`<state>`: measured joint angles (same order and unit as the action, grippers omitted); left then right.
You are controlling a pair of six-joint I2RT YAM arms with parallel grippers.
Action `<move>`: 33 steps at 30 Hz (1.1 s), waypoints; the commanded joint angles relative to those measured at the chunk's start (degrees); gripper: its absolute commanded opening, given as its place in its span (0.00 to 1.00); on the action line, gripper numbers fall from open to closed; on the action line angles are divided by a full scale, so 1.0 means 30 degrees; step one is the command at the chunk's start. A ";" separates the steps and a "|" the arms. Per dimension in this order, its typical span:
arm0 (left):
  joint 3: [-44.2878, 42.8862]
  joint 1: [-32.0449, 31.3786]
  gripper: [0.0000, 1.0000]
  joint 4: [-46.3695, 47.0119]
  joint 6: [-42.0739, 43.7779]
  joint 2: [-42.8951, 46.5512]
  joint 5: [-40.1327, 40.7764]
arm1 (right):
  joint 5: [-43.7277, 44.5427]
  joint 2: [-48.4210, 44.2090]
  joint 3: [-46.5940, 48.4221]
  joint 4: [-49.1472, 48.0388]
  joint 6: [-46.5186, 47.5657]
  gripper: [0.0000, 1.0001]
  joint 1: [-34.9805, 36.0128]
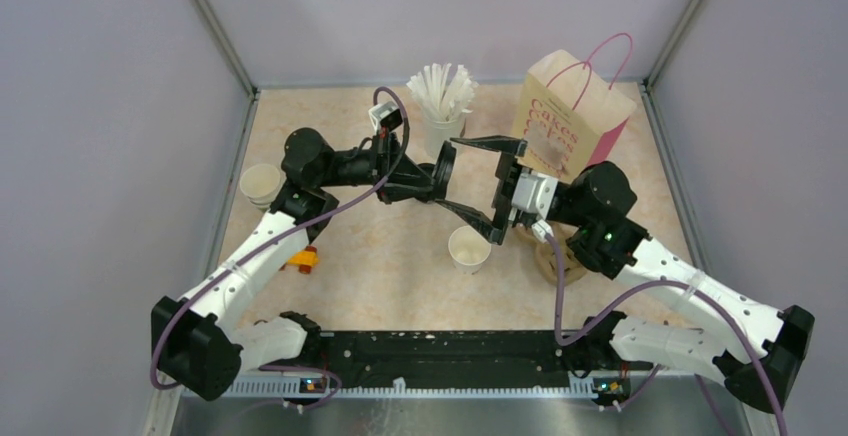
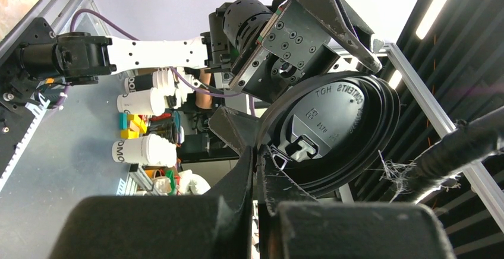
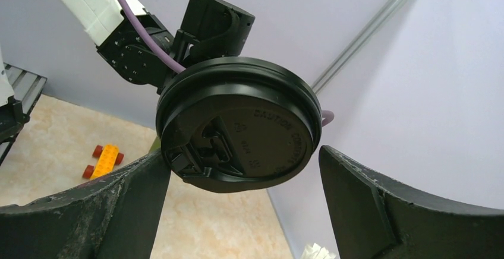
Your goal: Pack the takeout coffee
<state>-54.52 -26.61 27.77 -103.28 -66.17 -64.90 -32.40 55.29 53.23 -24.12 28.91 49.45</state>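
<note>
Beige tabletop [image 1: 400,266] below, lid handover up in the air.
My left gripper [image 2: 257,164] is clenched on the black lid [image 3: 238,116]. My right gripper [image 3: 242,155] gapes around it, untouched. The lidless white cup [image 1: 469,249] waits beneath both. Next, I reckon, right closes squarely on the rim.

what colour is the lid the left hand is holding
Black all over, with embossed lettering; the lid shows best in the right wrist view.

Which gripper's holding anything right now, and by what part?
Left gripper is shut on the black lid, pinching its rim. Right gripper is open, jaws either side of the lid, holding nothing.
</note>
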 commanded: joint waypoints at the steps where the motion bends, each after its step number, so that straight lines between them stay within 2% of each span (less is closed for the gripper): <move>1: -0.0152 -0.0094 0.00 0.0228 0.0417 -0.0032 -0.0122 | 0.0033 -0.0227 0.0882 -0.0534 0.0487 0.92 0.0333; 16: 0.0166 -0.0094 0.01 -0.0231 0.0477 -0.0004 0.0041 | 0.0101 -0.0320 0.0597 -0.0806 -0.0201 0.85 0.0364; 20: 0.0192 -0.0023 0.20 -0.0268 0.0619 0.0095 0.0510 | 0.0881 -0.0605 0.0270 -0.0952 -0.0899 0.84 0.0371; 23: 0.0233 0.0062 0.43 -0.0420 0.0996 0.0275 0.1354 | 0.1702 -0.1072 -0.0348 -0.1264 -0.1514 0.83 0.0362; 26: 0.0301 0.0265 0.53 -0.0974 0.1792 0.0529 0.2046 | 0.2348 -0.1627 -0.0650 -0.0441 -0.2072 0.82 0.0362; 28: 0.0092 0.0493 0.59 -0.2401 0.3179 0.0752 0.2535 | 0.3224 -0.2117 -0.0785 0.0251 -0.2734 0.81 0.0367; 30: -0.0850 0.0739 0.64 -0.5832 0.5908 0.0870 0.3352 | 0.4464 -0.2634 -0.0803 0.1505 -0.3782 0.81 0.0379; 33: -0.4056 0.1067 0.74 -1.4751 1.2550 0.0524 0.6772 | 0.6399 -0.3231 -0.0251 0.4472 -0.5551 0.79 0.0363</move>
<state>-56.10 -24.64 11.09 -89.47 -65.34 -56.47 -21.61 48.23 51.03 -19.73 20.14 49.80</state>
